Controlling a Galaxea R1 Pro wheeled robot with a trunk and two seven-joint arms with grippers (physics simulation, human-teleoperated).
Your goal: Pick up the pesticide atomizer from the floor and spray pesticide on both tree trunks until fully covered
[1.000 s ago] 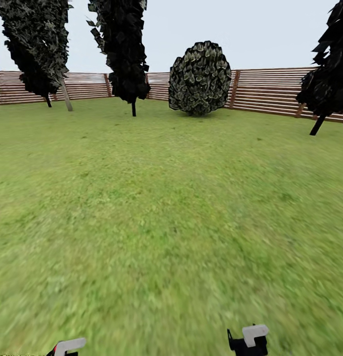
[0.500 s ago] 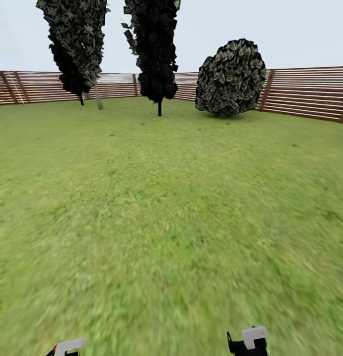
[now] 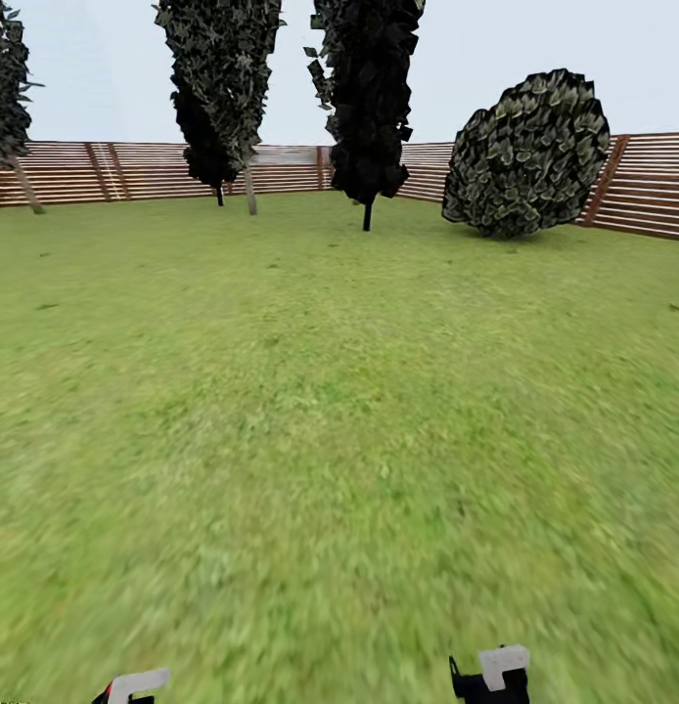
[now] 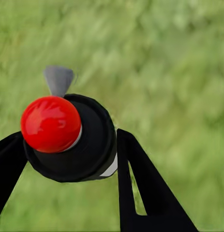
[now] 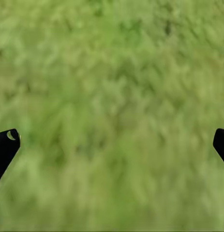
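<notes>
I have the pesticide atomizer point(image 4: 68, 137) pinched in the left gripper point(image 4: 68, 159); right gripper point(image 5: 112, 145) fingers spread, empty. Transit step across the lawn point(image 3: 339, 411). Next, I judge: locate the thick-trunked trees.

Green grass lawn point(image 3: 310, 440) fills near + mid ground, blurry texture. Brown horiz-slat wooden fence point(image 3: 134, 168) runs across far edge, angling nearer at right. Dark thin-stem trees point(image 3: 369, 98) far centre-left, one more at far left edge. Round leafy shrub point(image 3: 527, 154) far right by fence. Pale overcast sky point(image 3: 535, 49), flat even light.
</notes>
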